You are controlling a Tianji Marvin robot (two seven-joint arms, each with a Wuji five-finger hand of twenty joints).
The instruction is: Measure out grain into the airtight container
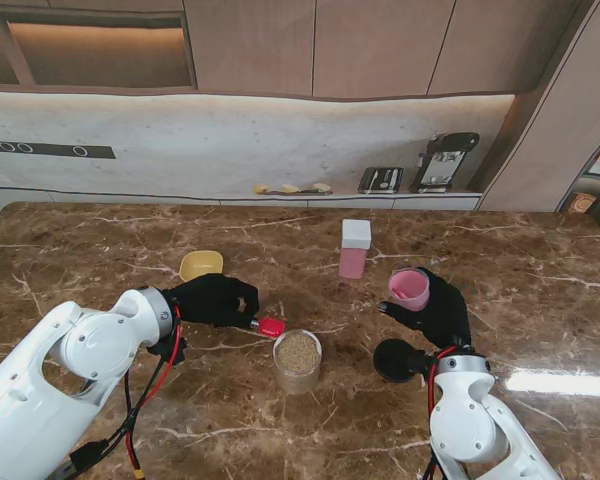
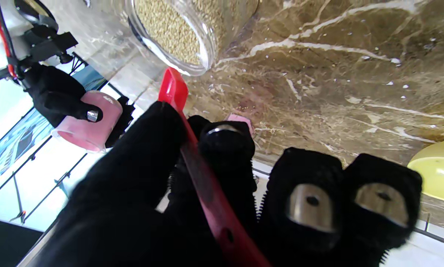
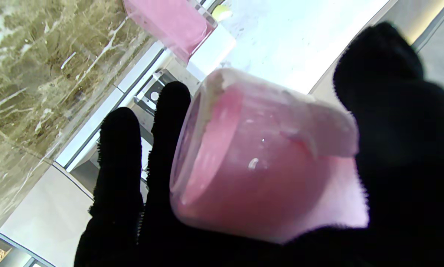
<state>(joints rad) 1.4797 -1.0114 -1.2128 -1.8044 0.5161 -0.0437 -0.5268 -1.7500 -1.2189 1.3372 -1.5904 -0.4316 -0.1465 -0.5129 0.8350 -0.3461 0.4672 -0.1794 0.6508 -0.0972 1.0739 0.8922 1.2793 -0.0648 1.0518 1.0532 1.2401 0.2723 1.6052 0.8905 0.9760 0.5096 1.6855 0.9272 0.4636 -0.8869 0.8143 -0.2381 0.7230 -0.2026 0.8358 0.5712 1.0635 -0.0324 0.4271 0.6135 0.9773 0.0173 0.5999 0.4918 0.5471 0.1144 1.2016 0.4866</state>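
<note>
Left hand [image 1: 215, 298], black-gloved, sits left of centre in the stand view, fingers closed around the handle of a red measuring scoop [image 1: 269, 326]. Scoop bowl pokes out toward frame centre, just beside the rim of the clear grain jar [image 1: 297, 360]; touching or not, cannot tell. Jar stands lower centre, upright, open, nearly full of tan grain. In the left wrist view the scoop [image 2: 192, 148] runs between thumb and fingers [image 2: 311, 200], bowl end close to the jar mouth [image 2: 177, 33].

Right hand [image 1: 435, 305], right of centre, is wrapped around a pink cup [image 1: 409, 288], held off the table with its opening tilted toward frame centre. Right wrist view: cup [image 3: 259, 167] lies across the palm, thumb on one side, fingers [image 3: 120, 155] on the other; in the stand view a small pink item lies inside.

Pink airtight container [image 1: 354, 248] with white lid on stands upright, upper centre, apart from both hands. Yellow bowl [image 1: 201, 265] just beyond the left hand. Brown marble table [image 1: 100, 240].
</note>
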